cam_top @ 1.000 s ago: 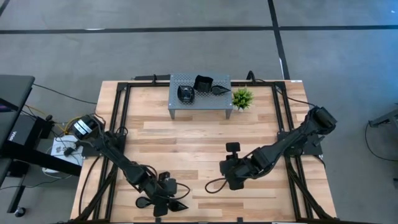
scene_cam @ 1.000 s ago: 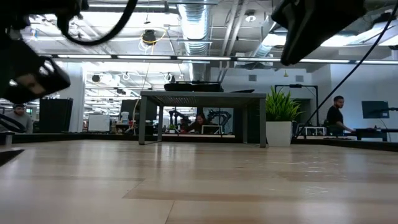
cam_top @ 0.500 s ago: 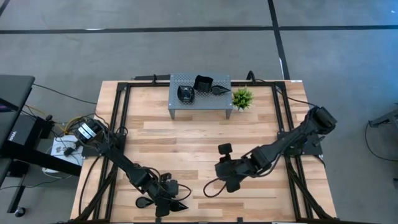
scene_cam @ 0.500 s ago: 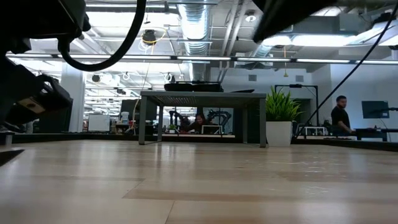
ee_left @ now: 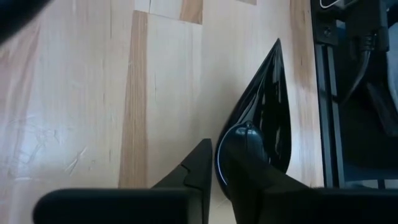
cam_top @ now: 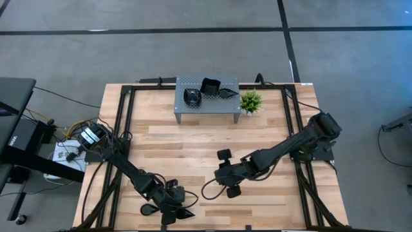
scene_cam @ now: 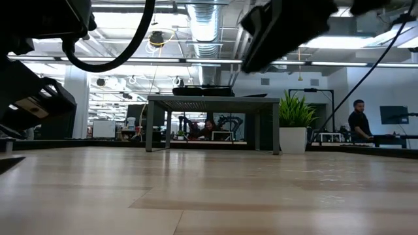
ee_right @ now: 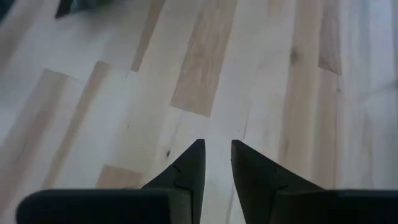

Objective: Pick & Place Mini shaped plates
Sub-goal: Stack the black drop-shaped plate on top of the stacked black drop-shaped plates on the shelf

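A glossy black teardrop plate (ee_left: pixel 267 118) is at the table's near edge, also seen in the high view (cam_top: pixel 186 212). My left gripper (ee_left: pixel 214 152) is shut on it there (cam_top: pixel 172 209). My right gripper (ee_right: pixel 217 149) hovers over bare wood at the table's middle, near side (cam_top: pixel 228 183), with its fingers almost together and empty. Three more black plates (cam_top: pixel 192 96), (cam_top: pixel 210 86), (cam_top: pixel 226 93) rest on a grey perforated stand (cam_top: pixel 207 109) at the far edge. My left gripper pinches the rim of the teardrop plate's rounded end (ee_left: pixel 220 163), with one finger (ee_left: pixel 249 158) inside the dish and the other (ee_left: pixel 196 165) outside. The plate's pointed tip (ee_left: pixel 277 45) points away from the fingers. I cannot tell whether the plate is lifted off the wood.
A small green potted plant (cam_top: pixel 250 101) stands right of the stand. Black frame rails (cam_top: pixel 122 122) run along the table's left and right sides. A cable loop (cam_top: pixel 209 190) hangs by my right gripper. Bare wood lies between the stand and the arms.
My right gripper has moved toward the table's left edge, staying above the wood. My left gripper and the teardrop plate have kept their place.
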Robot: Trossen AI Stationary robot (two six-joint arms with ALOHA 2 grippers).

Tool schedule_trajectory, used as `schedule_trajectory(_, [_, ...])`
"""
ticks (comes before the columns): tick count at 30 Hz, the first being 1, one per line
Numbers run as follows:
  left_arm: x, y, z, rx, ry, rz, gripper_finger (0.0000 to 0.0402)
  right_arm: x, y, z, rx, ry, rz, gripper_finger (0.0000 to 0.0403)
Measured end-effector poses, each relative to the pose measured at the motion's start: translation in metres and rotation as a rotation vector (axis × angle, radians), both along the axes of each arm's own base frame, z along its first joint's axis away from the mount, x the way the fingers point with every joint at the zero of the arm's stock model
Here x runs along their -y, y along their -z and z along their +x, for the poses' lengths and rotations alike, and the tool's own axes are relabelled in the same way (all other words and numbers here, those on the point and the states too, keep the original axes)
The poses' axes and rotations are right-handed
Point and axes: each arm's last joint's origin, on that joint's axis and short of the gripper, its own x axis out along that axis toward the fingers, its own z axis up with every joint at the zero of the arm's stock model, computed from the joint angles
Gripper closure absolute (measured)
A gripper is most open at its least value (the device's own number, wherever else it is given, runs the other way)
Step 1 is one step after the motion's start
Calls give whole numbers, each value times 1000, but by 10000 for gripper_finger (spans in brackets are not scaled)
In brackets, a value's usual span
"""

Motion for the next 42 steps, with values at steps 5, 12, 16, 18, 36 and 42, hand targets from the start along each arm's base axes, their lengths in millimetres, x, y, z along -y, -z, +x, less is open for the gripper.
schedule_trajectory(5, [0, 0, 0, 3, 0, -3, 329, -4, 18, 9, -24, -42, -45, 330])
schedule_trajectory(12, [0, 1, 0, 7, -4, 1, 290, -9, 23, 12, -21, -124, -9, 330])
schedule_trajectory(16, [-3, 4, -2, 3, -10, 15, 287, -12, 20, 13, 0, -153, 30, 330])
schedule_trajectory(18, [-4, 6, -3, -1, -9, 18, 287, -14, 20, 14, -10, -196, 86, 330])
schedule_trajectory(36, [2, 15, 1, 31, 1, -2, 309, -15, 15, 19, 54, -206, 124, 330])
schedule_trajectory(42, [3, 16, 3, 68, 46, 32, 334, -15, 15, 20, 62, -205, 127, 330])
